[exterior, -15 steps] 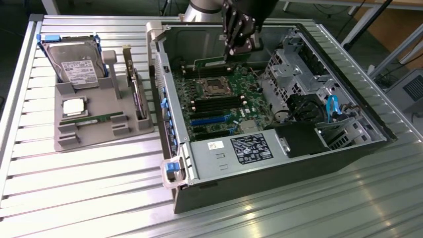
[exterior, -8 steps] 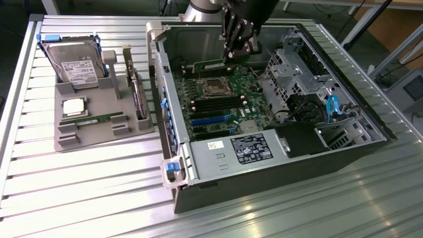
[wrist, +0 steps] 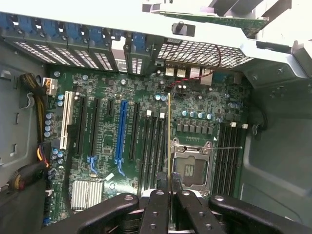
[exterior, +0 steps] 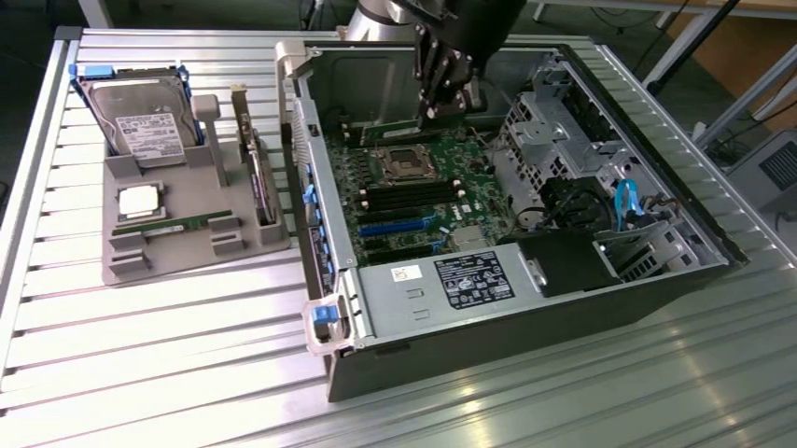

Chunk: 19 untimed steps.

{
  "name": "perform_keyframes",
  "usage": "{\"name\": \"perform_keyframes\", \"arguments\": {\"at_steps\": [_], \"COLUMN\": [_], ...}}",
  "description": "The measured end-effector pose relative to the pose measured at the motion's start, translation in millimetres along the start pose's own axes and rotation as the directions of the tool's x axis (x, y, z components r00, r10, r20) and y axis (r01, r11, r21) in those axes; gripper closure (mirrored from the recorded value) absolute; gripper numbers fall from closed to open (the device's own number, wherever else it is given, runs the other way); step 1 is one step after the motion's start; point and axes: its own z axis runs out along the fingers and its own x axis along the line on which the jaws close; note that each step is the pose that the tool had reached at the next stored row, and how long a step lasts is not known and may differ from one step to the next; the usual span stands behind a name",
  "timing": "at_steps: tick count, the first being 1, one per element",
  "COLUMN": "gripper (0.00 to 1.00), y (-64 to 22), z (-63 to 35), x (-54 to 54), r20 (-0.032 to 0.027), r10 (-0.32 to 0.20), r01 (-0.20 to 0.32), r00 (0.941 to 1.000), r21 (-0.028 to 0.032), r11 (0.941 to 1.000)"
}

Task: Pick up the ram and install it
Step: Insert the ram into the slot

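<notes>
Gripper (wrist: 169, 184) is clenched on the ram (wrist: 169, 136), held edge-on over the motherboard (wrist: 204, 103); its long axis runs parallel to the black memory slots (wrist: 152, 146), lying between them and the processor socket (wrist: 192, 168).

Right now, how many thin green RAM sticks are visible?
2. One RAM stick edge-on in the black gripper; another stick in the grey tray. Others possibly hidden.

green ram (exterior: 392, 124), black end effector (wrist: 169, 181), blue slot (wrist: 121, 131)
</notes>
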Motion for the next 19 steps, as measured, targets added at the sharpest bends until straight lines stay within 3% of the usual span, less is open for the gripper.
{"name": "perform_keyframes", "arguments": {"at_steps": [7, 9, 11, 12, 15, 19], "gripper": [0.88, 0.88, 0.88, 0.88, 0.88, 0.88], "y": [-2.4, -2.9, -3.0, -4.8, -20.4, -28.9], "z": [16.8, 20.3, 22.2, 24.0, 28.9, 35.7], "x": [2.0, 2.5, 2.9, 3.6, 6.0, 11.6], "r20": [0.0000, 0.0020, 0.0027, 0.0029, 0.0030, 0.0031], "r10": [0.004, 0.061, 0.082, 0.087, 0.093, 0.098], "r01": [-0.004, -0.061, -0.082, -0.087, -0.093, -0.098], "r00": [1.0000, 0.9982, 0.9966, 0.9962, 0.9956, 0.9952], "r21": [0.0003, 0.0063, 0.0083, 0.0090, 0.0094, 0.0097], "r11": [1.0000, 0.9981, 0.9966, 0.9961, 0.9956, 0.9952]}}
